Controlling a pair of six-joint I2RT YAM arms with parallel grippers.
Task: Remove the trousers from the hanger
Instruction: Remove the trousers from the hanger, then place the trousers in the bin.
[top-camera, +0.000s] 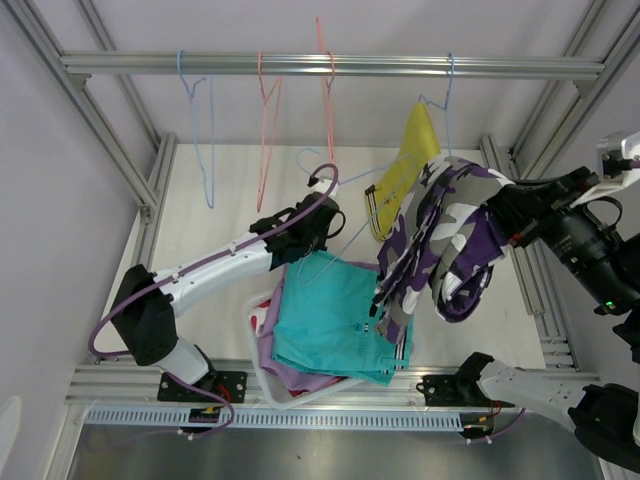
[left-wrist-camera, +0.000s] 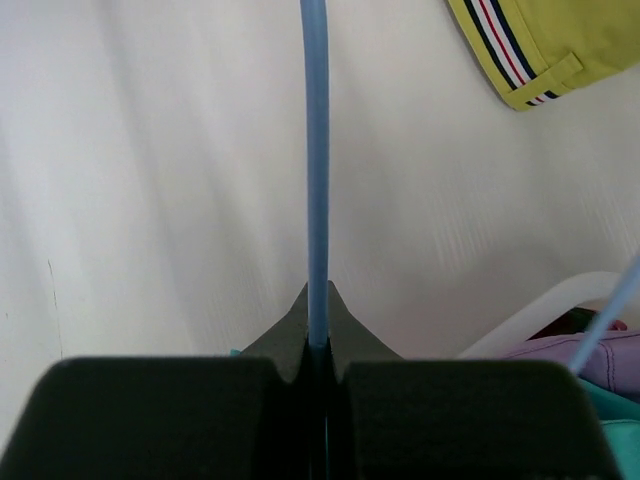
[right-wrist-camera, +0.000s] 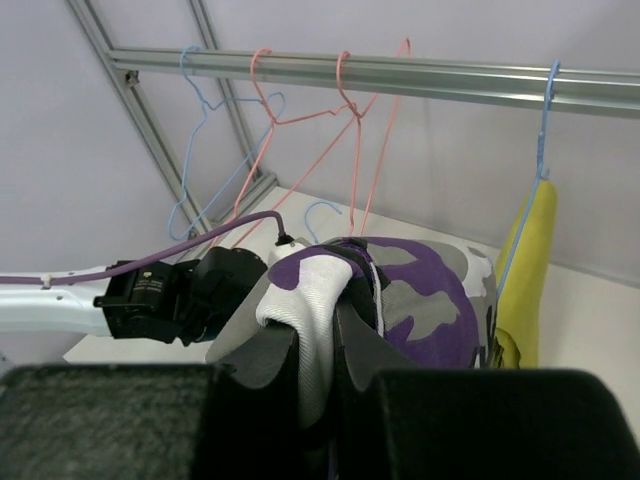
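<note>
Jaws of the left gripper (left-wrist-camera: 318, 345) are shut on a blue hanger (left-wrist-camera: 316, 150) above the white table (left-wrist-camera: 150, 200). The right gripper (right-wrist-camera: 318, 345) clamps the camouflage shorts (right-wrist-camera: 420, 300) by a white fold, raised beside the yellow shorts (top-camera: 410, 160), which hang from the rail (top-camera: 330, 65). Teal shorts (top-camera: 340, 325) lie in the basket (top-camera: 262, 372).

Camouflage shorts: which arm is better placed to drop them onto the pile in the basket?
Right, likely. The right gripper is clamped on the camouflage shorts, holding them up near the basket. The left gripper is shut on a blue hanger wire, holding no cloth.
</note>
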